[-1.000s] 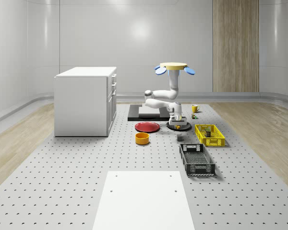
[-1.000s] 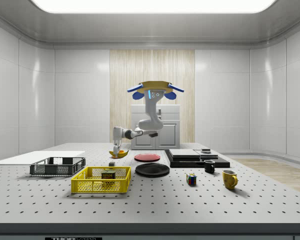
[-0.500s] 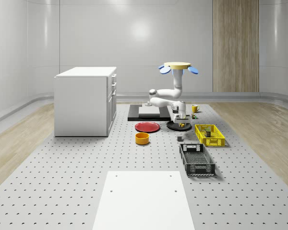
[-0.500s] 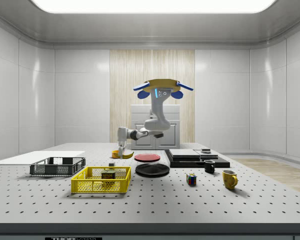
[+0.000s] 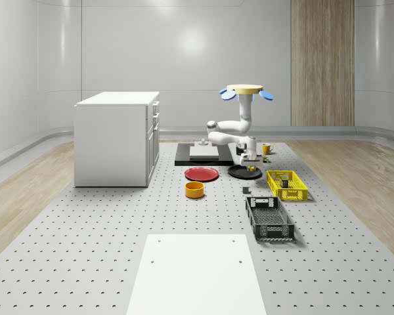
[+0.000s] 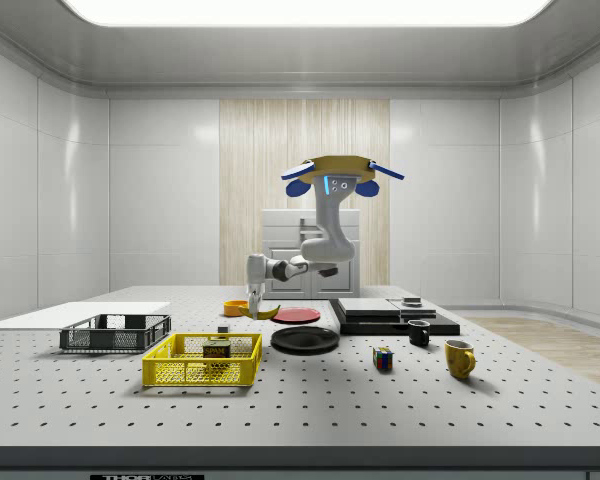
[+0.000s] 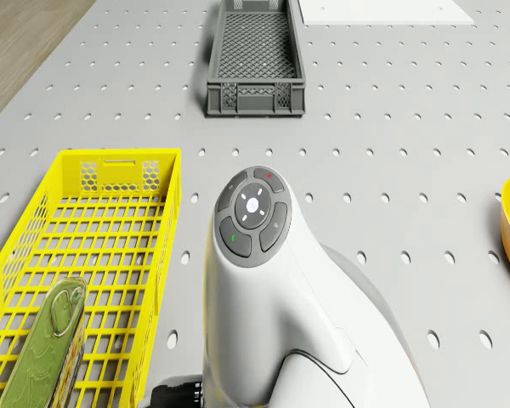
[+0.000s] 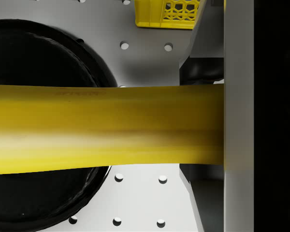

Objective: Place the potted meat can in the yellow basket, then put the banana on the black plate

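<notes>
The drone point(image 5: 245, 90) hovers over the black plate point(image 5: 237, 174), also seen from the side as the drone point(image 6: 342, 172). My gripper point(image 6: 253, 300) hangs below on the bent arm, shut on the banana point(image 6: 264, 313), just above the table and left of the black plate point(image 6: 305, 339) in the side view. In the wrist view the banana point(image 8: 106, 128) lies crosswise against one finger point(image 8: 239, 116), with the black plate point(image 8: 38, 58) partly beneath it. The potted meat can point(image 6: 217, 349) lies inside the yellow basket point(image 6: 185, 372); from the drone, the can point(image 7: 51, 340) is in the basket point(image 7: 110, 174).
A black crate point(image 5: 269, 218) sits in front of the yellow basket point(image 5: 287, 186). A red plate point(image 5: 201, 174) and an orange bowl point(image 5: 194, 189) lie left of the black plate. A white cabinet point(image 5: 118, 138) stands farther left. Mugs point(image 6: 459, 357) and a cube point(image 6: 382, 358) sit at the side view's right.
Drone and arm have carried the banana toward the side view's right, closer to the black plate. The can stays in the basket.
</notes>
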Controlling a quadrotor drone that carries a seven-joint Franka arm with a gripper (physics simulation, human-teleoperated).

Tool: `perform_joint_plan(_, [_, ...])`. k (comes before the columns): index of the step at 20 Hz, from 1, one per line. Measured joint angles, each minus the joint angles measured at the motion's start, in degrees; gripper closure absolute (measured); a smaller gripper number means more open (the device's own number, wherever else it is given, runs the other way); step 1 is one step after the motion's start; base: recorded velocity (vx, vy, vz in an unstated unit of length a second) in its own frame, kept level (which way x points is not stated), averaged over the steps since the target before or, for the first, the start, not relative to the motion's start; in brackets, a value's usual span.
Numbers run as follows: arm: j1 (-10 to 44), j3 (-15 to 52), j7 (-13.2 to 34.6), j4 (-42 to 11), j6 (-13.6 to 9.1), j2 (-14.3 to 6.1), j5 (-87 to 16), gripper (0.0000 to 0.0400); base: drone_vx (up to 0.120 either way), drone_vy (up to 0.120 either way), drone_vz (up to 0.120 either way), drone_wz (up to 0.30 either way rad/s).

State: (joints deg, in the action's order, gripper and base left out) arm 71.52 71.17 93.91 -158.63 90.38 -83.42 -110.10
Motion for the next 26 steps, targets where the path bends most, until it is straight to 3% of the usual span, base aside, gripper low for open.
perform_joint_plan(7, [0.0,0.0,0.0,0.0,-0.1,0.1,0.0,0.0210,-0.120,-0.057,0.000,0.000])
perform_joint_plan(11, [0.0,0.0,0.0,0.0,-0.1,0.1,-0.1,0.0210,-0.120,0.000,0.000,0.000])
perform_joint_plan(16, [-0.1,0.0,-0.1,0.0,-0.2,0.2,-0.1,0.0210,-0.120,0.000,-0.112,0.000])
perform_joint_plan(26, [-0.1,0.0,-0.1,0.0,-0.3,0.3,-0.1,0.0210,-0.120,0.000,0.000,0.000])
